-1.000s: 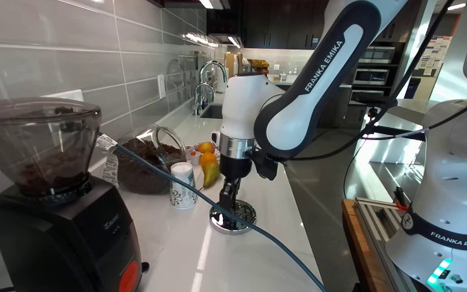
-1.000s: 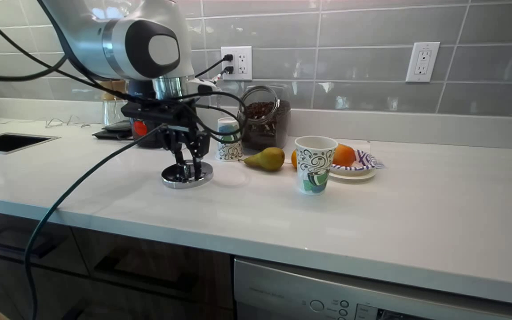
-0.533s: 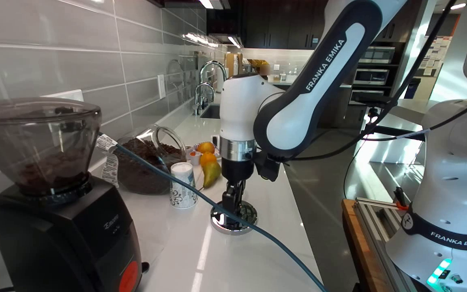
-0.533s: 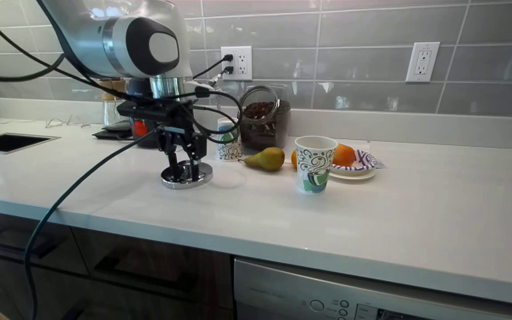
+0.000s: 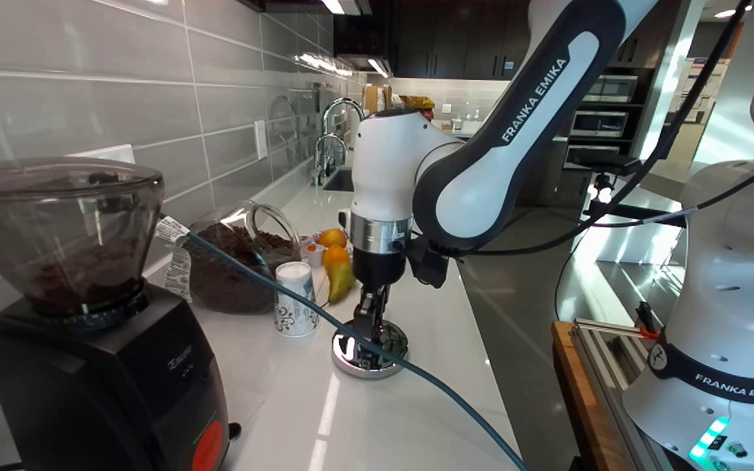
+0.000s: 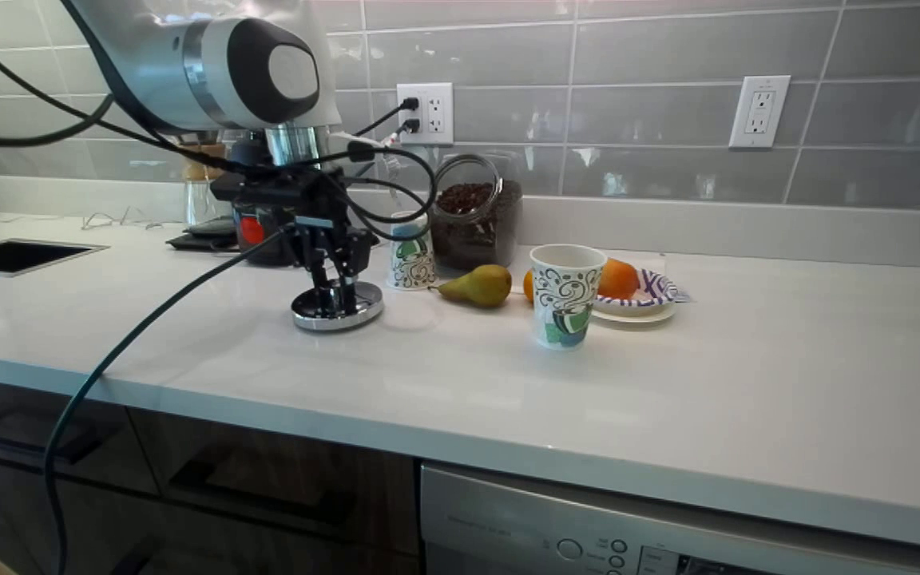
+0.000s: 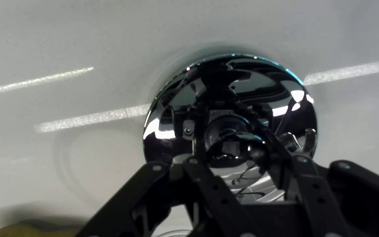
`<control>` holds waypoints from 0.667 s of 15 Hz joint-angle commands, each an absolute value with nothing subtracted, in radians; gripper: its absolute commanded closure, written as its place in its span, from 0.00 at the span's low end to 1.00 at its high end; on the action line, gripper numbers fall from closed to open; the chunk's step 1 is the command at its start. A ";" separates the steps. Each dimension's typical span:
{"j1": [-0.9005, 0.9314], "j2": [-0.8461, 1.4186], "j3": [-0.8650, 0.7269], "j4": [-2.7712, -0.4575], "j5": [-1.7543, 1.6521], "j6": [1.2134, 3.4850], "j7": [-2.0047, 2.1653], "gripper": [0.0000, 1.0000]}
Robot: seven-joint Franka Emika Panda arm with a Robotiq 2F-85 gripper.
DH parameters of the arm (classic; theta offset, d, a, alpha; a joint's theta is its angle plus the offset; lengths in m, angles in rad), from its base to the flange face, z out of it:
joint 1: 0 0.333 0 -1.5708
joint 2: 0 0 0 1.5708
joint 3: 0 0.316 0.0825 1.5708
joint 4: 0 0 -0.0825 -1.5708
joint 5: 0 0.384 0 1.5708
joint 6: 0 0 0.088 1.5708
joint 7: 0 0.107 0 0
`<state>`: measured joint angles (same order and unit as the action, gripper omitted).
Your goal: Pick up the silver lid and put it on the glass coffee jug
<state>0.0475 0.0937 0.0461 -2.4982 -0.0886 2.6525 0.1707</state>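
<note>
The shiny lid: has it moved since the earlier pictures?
Yes, slightly. In an exterior view, the lid has shifted up in the picture.

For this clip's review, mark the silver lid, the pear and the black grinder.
Silver lid (image 7: 253,84): in the wrist view, shiny top face.
Pear (image 6: 482,286): in an exterior view, rounded body.
Black grinder (image 5: 102,386): in an exterior view, lower housing.

Pear (image 6: 480,286) beside inverted paper cup (image 6: 412,270), black grinder (image 5: 108,386)
</note>
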 commanded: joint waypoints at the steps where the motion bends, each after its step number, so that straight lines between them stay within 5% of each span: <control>1: 0.066 0.014 0.038 -2.526 -0.145 2.648 0.224 0.79; 10: 0.058 -0.190 -0.021 -2.573 0.200 2.887 0.005 0.79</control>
